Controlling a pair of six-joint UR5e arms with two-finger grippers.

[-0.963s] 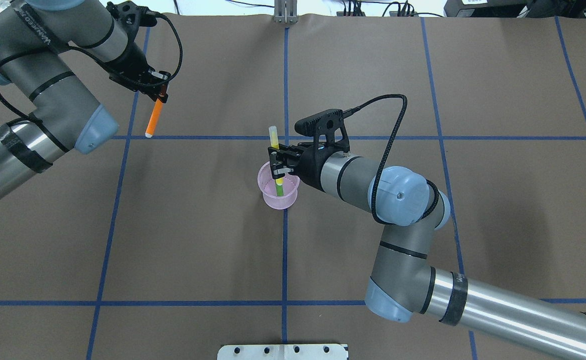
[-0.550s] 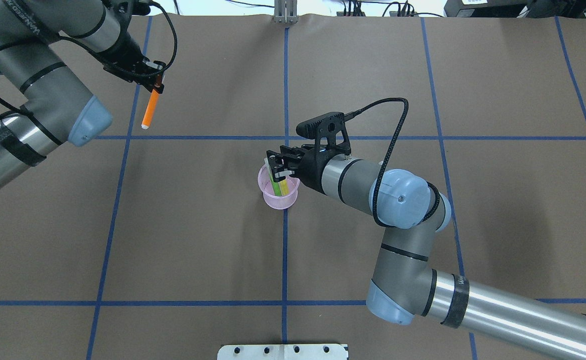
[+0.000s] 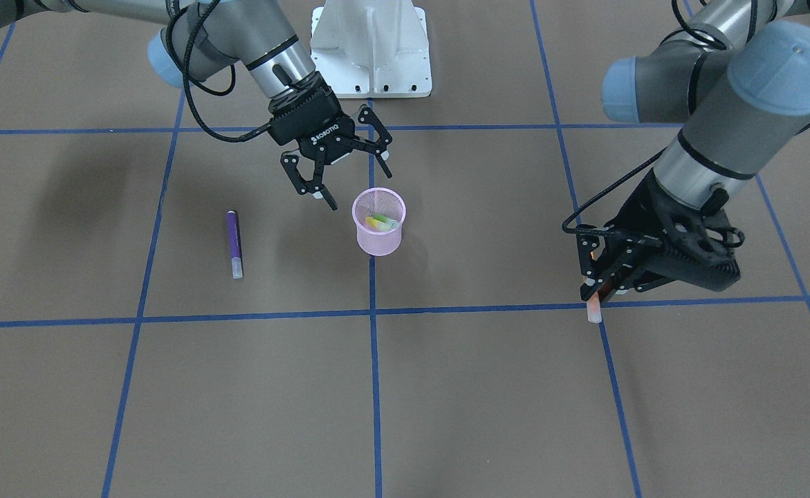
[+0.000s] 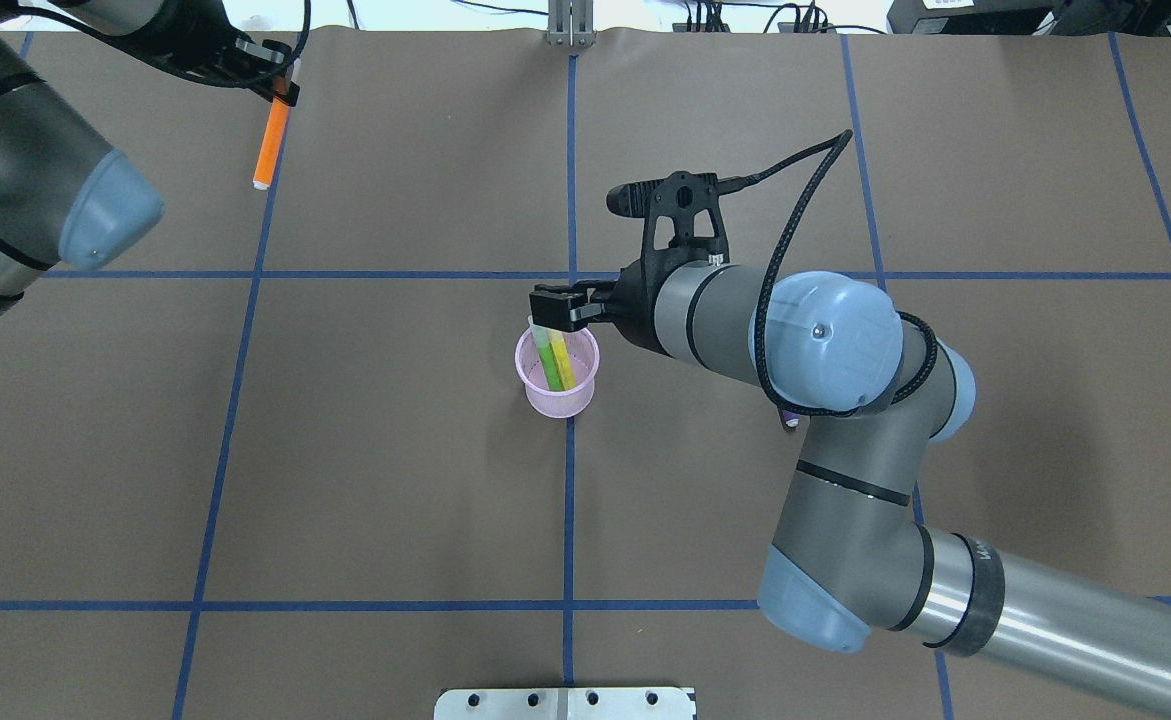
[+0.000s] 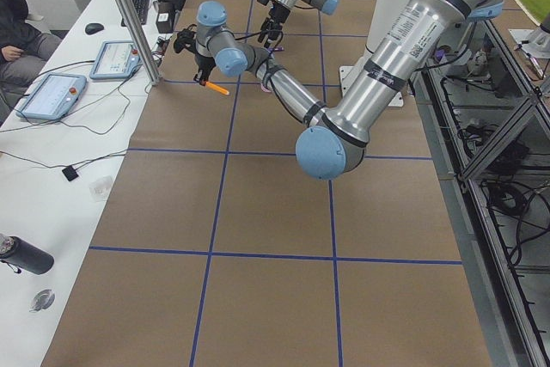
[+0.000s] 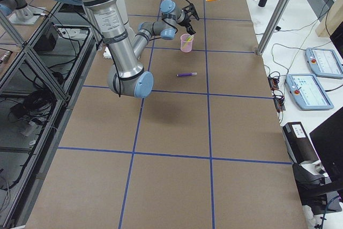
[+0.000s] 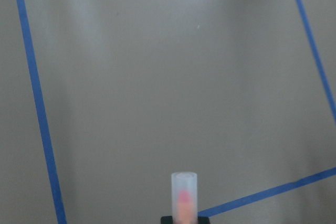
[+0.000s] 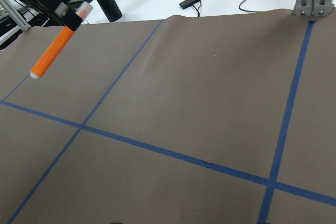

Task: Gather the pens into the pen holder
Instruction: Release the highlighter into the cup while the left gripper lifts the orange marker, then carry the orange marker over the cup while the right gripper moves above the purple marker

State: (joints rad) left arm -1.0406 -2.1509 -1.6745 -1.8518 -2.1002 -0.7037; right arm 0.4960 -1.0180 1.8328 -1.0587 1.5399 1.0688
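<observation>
The pink mesh pen holder (image 3: 378, 238) (image 4: 557, 395) stands upright at the table's middle. A green pen (image 3: 381, 223) (image 4: 553, 362) and a yellow pen lean inside it. Just beside and above its rim, my right gripper (image 3: 357, 185) (image 4: 555, 308) is open with nothing in it. A purple pen (image 3: 234, 242) (image 6: 186, 74) lies flat on the table on my right side; the overhead view shows only its tip (image 4: 791, 422) under the right arm. Far out on my left, my left gripper (image 3: 597, 289) (image 4: 283, 88) is shut on the orange pen (image 4: 267, 145) (image 7: 184, 198), which is held about level above the table, cap toward the far edge.
Blue tape lines (image 4: 569, 500) grid the brown table cover. The robot's white base plate (image 3: 370, 48) sits at the near edge. A side table with tablets (image 5: 51, 96), a metal post (image 5: 129, 15) and a seated person (image 5: 17, 27) lie beyond the far edge.
The right gripper let go of the yellow pen, which dropped into the pen holder, and the gripper pulled back. The left gripper carried the orange pen farther toward the far left corner.
</observation>
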